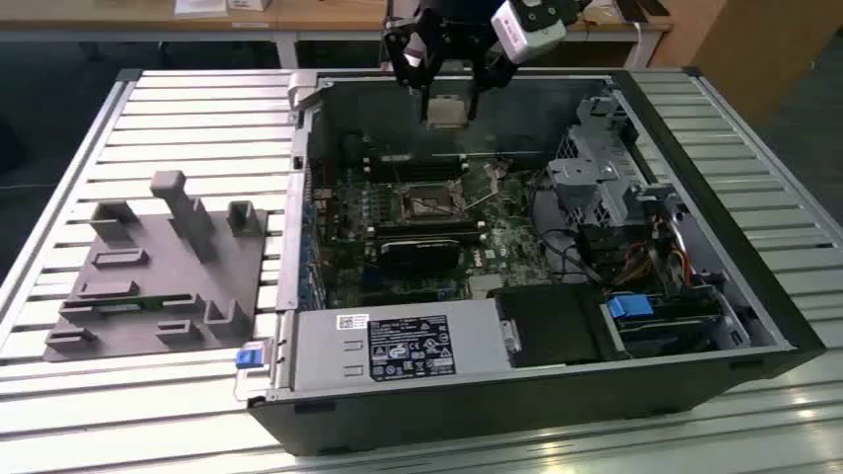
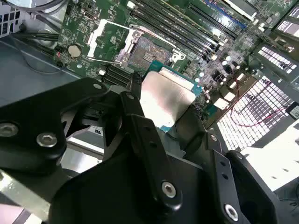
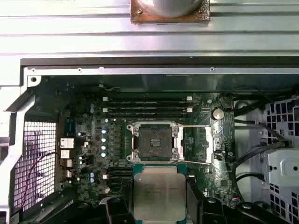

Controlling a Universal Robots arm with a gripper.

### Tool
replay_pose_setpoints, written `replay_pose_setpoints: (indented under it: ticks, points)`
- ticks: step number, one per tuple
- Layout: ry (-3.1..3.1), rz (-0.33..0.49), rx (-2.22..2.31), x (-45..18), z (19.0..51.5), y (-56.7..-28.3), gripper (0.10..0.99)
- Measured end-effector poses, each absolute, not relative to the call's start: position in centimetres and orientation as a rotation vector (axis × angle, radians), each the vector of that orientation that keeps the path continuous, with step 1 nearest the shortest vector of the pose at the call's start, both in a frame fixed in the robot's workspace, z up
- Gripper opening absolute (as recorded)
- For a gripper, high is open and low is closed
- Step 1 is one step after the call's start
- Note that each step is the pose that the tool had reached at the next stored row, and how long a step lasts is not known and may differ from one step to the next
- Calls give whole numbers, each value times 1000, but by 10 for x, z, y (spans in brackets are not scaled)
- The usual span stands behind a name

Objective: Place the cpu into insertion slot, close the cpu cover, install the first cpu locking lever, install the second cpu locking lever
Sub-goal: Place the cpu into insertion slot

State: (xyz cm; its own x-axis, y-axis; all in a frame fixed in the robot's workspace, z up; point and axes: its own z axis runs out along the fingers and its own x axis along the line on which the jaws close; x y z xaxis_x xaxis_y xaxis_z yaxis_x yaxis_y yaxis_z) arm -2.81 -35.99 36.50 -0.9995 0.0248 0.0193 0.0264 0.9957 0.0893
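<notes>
First wrist view, hand (image 3: pixel 160 201) clamps cpu (image 3: pixel 158 186) edges, clear of insertion slot (image 3: pixel 154 142)

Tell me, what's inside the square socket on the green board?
It's empty: the socket shows its dark centre, nothing covering it. The chip hangs apart, held in the jaws.

The cpu (image 3: pixel 159 193), gripped in the hand (image 1: pixel 448 101), hangs above the insertion slot (image 3: pixel 155 142), apart from it. The cpu cover (image 2: pixel 96 32) lies swung open just beside that slot.
</notes>
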Motion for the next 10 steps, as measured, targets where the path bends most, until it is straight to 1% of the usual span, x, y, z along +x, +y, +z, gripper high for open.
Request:
replay_pose_setpoints:
  ticks: [10]
  points:
    - [-3120, -140, -61, -28, 365, -360, 541]
